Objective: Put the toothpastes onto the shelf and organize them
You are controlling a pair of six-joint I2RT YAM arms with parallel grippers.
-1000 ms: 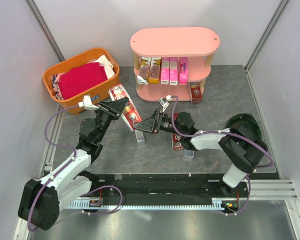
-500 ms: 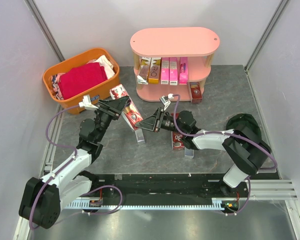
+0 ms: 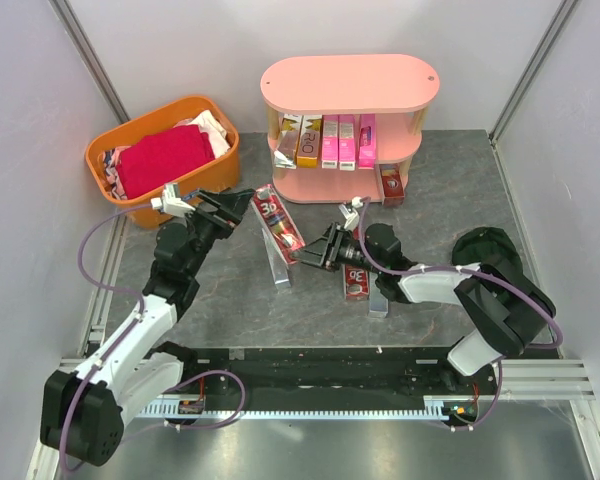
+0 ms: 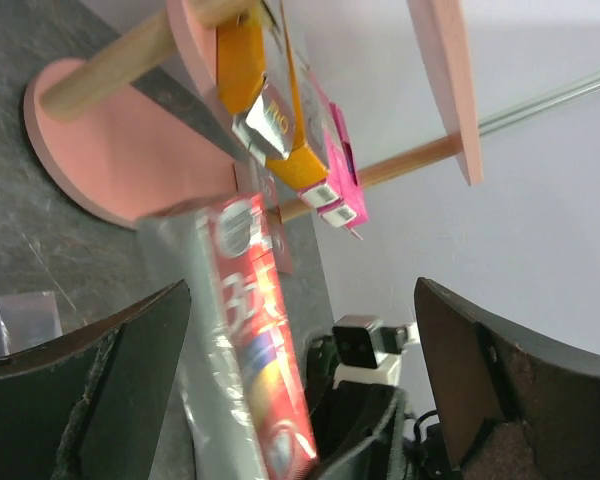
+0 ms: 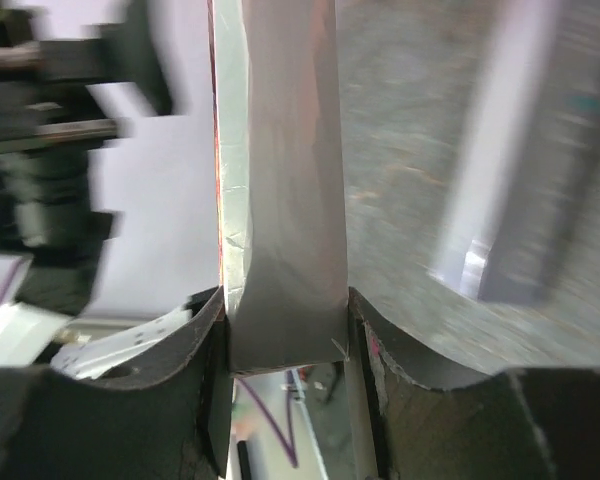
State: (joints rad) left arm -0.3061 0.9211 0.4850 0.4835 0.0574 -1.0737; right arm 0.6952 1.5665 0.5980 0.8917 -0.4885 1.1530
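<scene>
Right tool [image 3: 313, 252] clamps the red toothpaste carton [image 3: 280, 221]; left tool [image 3: 236, 205] gapes beside it.

We find the shelf [image 3: 350, 85] at the back of the desk [image 3: 460, 190], the basket [image 3: 105, 165] to its left. A row of toothpastes [image 3: 325, 140] stands on its middle tier. In front, a tilted toothpaste [image 3: 278, 218] sits between left claw [image 3: 238, 200] and right claw [image 3: 308, 250]; a lying toothpaste [image 3: 357, 284] rests on the desk to the right.
</scene>
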